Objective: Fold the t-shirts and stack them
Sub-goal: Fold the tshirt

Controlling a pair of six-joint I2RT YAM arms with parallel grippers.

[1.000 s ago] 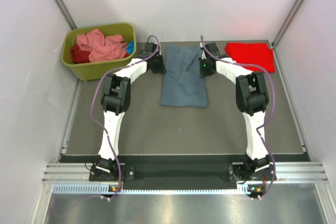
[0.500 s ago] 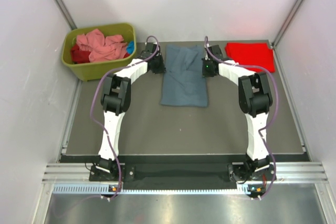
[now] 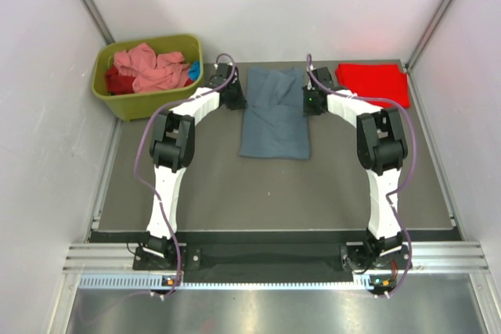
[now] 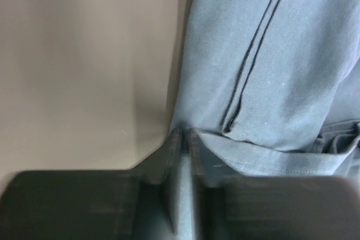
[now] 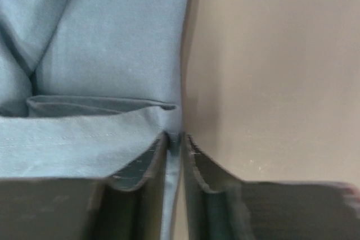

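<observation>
Only your overhead view takes in the white walls (image 3: 274, 5) boxing the dark table (image 3: 235, 185). On it the folded blue-grey t-shirt (image 3: 274, 115) lies flat at the far middle, with a red t-shirt (image 3: 374, 84) folded at the far right and an olive bin (image 3: 145, 105) of pink t-shirts (image 3: 153, 68) at the far-left corner. Only your wrist views show the release: the left gripper (image 4: 183, 139) and the right gripper (image 5: 175, 139) each let go of the blue-grey t-shirt's side edge, fingers just parting.

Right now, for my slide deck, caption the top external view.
Left gripper and right gripper release opposite edges of the blue-grey t-shirt; red t-shirt folded at far right.
</observation>
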